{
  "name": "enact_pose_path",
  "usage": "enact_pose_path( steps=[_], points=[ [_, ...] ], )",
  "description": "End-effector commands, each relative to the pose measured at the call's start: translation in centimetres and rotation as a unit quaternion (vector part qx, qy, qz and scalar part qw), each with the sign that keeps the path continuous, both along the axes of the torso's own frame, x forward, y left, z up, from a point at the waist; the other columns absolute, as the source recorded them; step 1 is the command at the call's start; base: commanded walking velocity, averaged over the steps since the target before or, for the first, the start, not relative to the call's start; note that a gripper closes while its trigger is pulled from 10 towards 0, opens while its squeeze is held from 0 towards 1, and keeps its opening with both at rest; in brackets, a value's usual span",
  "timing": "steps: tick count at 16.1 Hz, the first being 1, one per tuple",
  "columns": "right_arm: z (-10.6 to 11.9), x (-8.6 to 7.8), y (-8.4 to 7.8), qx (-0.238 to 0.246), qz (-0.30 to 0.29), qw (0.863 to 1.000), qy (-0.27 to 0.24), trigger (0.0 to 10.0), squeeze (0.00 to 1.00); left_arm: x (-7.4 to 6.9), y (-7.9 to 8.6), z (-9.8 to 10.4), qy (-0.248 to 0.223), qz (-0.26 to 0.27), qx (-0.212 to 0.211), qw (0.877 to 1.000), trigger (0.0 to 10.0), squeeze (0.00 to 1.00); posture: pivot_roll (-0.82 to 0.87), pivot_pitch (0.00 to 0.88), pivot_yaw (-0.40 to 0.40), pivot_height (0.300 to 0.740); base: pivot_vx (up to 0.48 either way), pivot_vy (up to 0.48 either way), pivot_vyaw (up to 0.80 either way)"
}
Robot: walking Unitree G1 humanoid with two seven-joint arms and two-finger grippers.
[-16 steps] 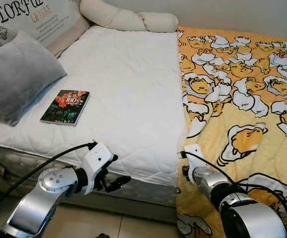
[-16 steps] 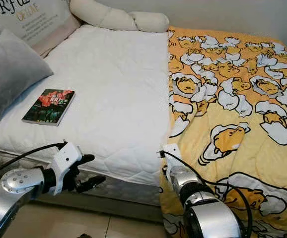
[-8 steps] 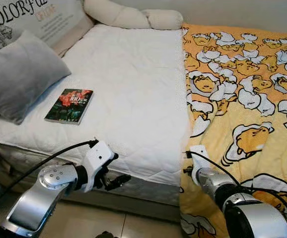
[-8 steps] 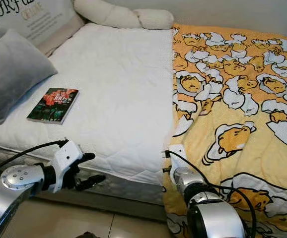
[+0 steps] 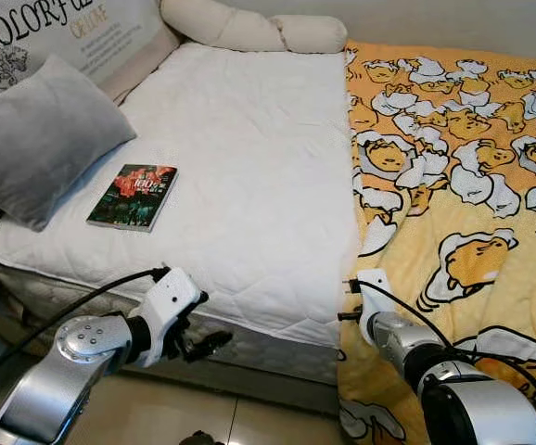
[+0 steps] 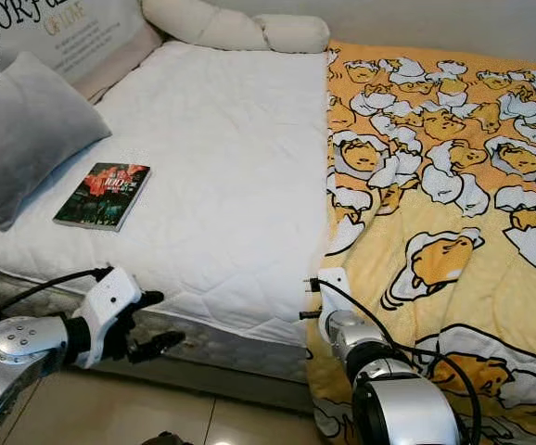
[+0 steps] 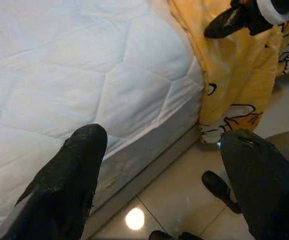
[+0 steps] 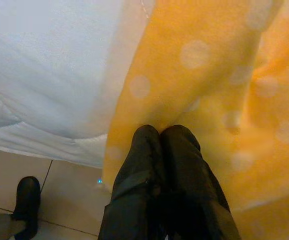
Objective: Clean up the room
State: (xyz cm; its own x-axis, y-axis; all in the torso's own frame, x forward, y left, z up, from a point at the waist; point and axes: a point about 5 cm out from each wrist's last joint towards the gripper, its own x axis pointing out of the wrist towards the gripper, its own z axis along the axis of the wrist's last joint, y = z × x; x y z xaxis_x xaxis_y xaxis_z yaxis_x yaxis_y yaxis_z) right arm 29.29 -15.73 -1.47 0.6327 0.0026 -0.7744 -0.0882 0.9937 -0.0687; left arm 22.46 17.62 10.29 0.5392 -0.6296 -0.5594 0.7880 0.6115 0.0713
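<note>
— What's on the left?
— A grey pillow (image 5: 36,139) and a book (image 5: 134,197) on the white mattress (image 5: 249,167); below its edge the left gripper (image 7: 159,170) hangs with fingers spread, holding nothing.
— And right?
— The right gripper (image 8: 164,137), fingers pressed together, touches the yellow blanket (image 5: 463,185) draped over the bed's edge.

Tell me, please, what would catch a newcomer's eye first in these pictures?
The yellow blanket with its cartoon print covers the bed's right half, beside the bare white mattress. A book lies on the mattress near a grey pillow. At the near edge, the right hand is shut against the blanket and the left hand hangs open.
</note>
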Motion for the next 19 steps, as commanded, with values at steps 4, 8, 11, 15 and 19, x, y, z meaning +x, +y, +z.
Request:
enact_pose_path(
  steps=[4,8,11,15,19],
  points=[
    [0.4,0.4,0.0,0.025,0.011,1.0,-0.014,0.0,0.0,0.5,0.3,0.7,-0.019,0.016,-0.003,1.0,10.0,0.0,0.14,0.0,-0.011,0.74,0.0,0.0,0.0],
    [0.7,0.5,1.1,0.13,0.053,0.99,-0.022,0.0,0.0,0.8,0.2,0.6,-0.024,0.017,-0.005,1.0,10.0,0.0,0.09,0.0,0.015,0.74,0.0,0.0,0.0],
    [0.9,0.3,1.5,0.211,0.064,0.975,-0.03,0.0,0.0,1.5,0.1,0.9,-0.036,0.018,-0.007,0.999,10.0,0.0,0.09,0.0,0.018,0.74,0.0,0.0,0.0],
    [0.7,0.3,1.2,0.124,0.082,0.988,-0.05,4.3,0.0,1.6,0.1,0.8,-0.039,0.017,-0.006,0.999,10.0,0.0,0.08,0.0,0.019,0.74,0.0,0.0,0.0],
    [1.5,1.4,2.3,0.057,0.051,0.993,-0.093,10.0,1.0,1.4,0.1,0.5,-0.036,0.015,-0.005,0.999,10.0,0.0,0.07,0.0,0.019,0.74,0.0,0.0,0.0]
  ],
)
